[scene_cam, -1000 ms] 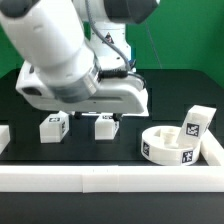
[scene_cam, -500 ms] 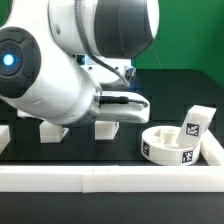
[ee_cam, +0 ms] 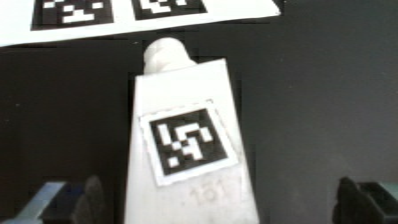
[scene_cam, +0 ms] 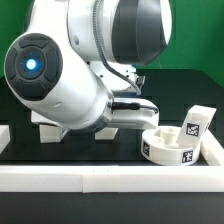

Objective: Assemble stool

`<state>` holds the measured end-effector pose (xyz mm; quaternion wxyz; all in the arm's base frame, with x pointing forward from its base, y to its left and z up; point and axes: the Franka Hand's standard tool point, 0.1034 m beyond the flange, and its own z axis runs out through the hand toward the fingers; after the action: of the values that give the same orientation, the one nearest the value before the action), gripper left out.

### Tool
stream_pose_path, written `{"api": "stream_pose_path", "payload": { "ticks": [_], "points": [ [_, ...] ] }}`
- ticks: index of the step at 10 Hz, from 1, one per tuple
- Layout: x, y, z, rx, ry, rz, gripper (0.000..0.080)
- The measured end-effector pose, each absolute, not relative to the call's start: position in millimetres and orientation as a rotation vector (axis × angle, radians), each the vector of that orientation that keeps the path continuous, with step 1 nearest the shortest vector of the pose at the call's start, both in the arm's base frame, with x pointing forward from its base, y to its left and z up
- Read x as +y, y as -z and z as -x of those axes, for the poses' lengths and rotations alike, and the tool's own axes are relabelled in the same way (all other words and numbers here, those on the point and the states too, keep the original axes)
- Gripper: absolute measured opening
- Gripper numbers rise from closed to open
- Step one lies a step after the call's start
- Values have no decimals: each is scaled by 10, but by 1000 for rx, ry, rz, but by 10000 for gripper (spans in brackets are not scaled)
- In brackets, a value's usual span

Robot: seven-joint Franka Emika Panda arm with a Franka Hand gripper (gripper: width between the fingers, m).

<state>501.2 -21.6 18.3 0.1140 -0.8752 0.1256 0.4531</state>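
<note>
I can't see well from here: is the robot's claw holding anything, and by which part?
Nothing is held. The gripper is open, its fingers clear on either side of a stool leg.

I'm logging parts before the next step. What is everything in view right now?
seat: one, white, tagged, exterior view's right, in the rails' corner.
leg: one, white, tagged, standing in the seat.
second leg: one, white, tagged, under the wrist camera; another shows in part to its left in the exterior view.
rails: white, along the table edges.
marker board: one, white, beyond the second leg.
table: black.
arm: one, white.
fingers: two, dark, open, flanking the second leg.
</note>
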Motion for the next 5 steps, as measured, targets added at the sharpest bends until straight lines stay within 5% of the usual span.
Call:
{"api": "stream_pose_path", "payload": {
  "ticks": [2, 3, 4, 5],
  "points": [
    [-230, -181, -5008, 376, -1330, 2565, 649],
    [-233, -180, -5006, 379, -1331, 2565, 546],
    [-235, -180, -5006, 379, -1331, 2565, 546],
    [-238, -181, -5006, 380, -1331, 2564, 369]
  ]
}}
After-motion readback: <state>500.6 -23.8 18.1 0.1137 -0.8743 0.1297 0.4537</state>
